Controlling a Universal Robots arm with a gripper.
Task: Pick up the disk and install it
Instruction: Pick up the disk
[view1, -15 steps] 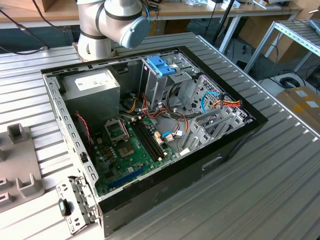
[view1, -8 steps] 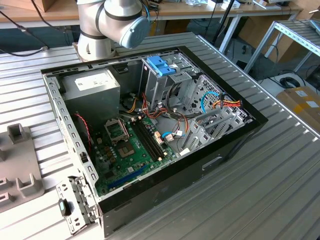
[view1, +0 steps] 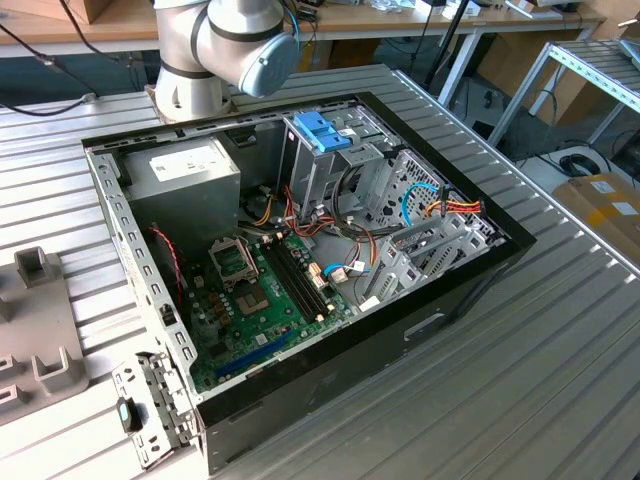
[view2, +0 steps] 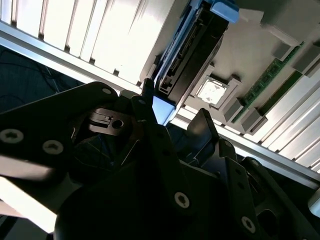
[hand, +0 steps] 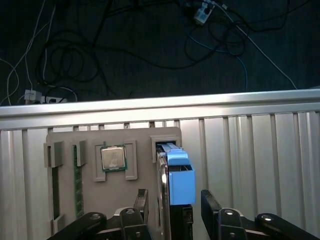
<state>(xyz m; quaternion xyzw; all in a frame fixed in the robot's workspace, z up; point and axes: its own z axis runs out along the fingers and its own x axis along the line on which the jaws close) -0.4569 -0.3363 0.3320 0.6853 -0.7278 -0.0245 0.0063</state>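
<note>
Zero steps are complete. The flat silver-grey metal disk (hand: 179, 180) with its light blue plastic frame stands upright in the grey plastic holder tray (hand: 142, 145). The black gripper (hand: 175, 201) straddles it, jaws spread and not pinching. Pick-up and installation into the open black computer case (view1: 440, 322) are both outstanding.

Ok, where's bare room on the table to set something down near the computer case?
The table is bare on the exterior view's right of the case. On the exterior view's left, a grey tray and a metal bracket crowd it. Inside the case, cables tangle.

Exterior view overlooks the case (view1: 420, 335); both wrist views closely face the disk (hand: 180, 181) (view2: 194, 57).
</note>
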